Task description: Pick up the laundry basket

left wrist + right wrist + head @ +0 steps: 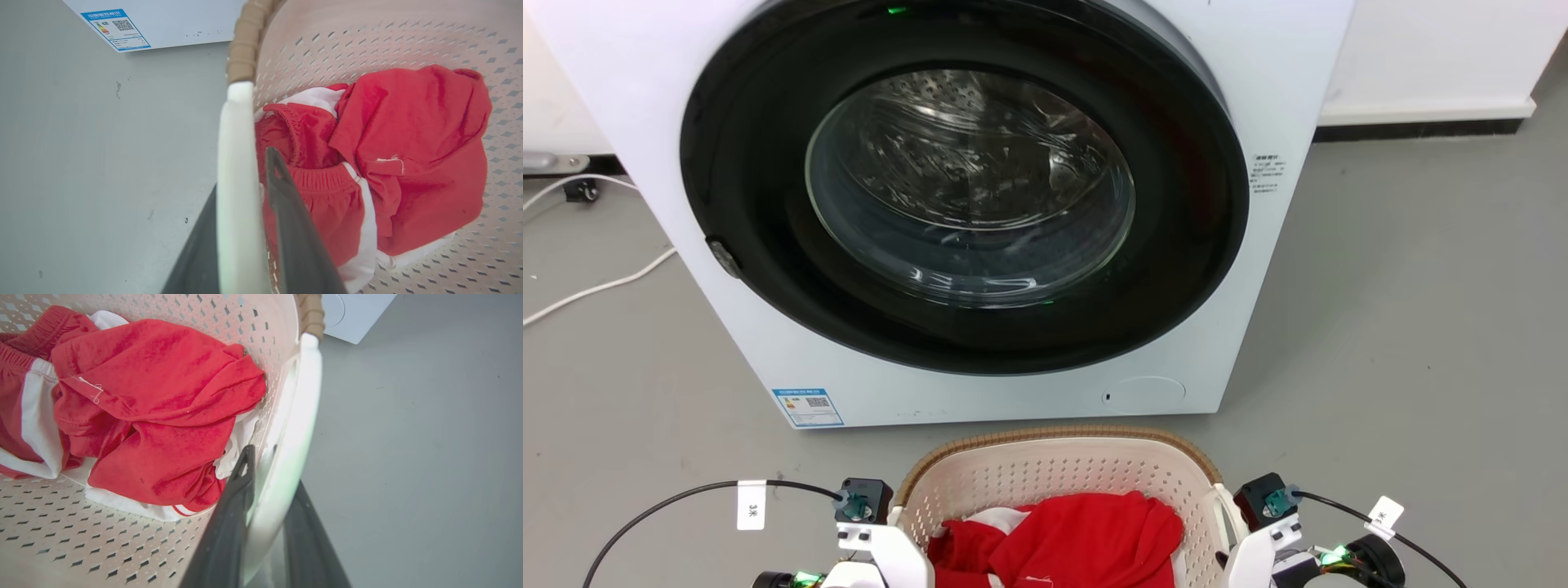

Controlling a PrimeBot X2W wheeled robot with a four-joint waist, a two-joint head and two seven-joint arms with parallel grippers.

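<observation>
Left claw (242, 171) and right claw (273, 468) each clamp a white side handle (236, 134) of the laundry basket (1045, 472), which holds red clothes (1078, 535).

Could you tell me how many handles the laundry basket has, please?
2. The left handle lies between the left gripper fingers; the right handle lies between the right gripper fingers, on opposite sides of the laundry basket. None seems hidden.

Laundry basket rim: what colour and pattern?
Brown, woven-look, edging the cream perforated laundry basket; clearest in the head view.
</observation>
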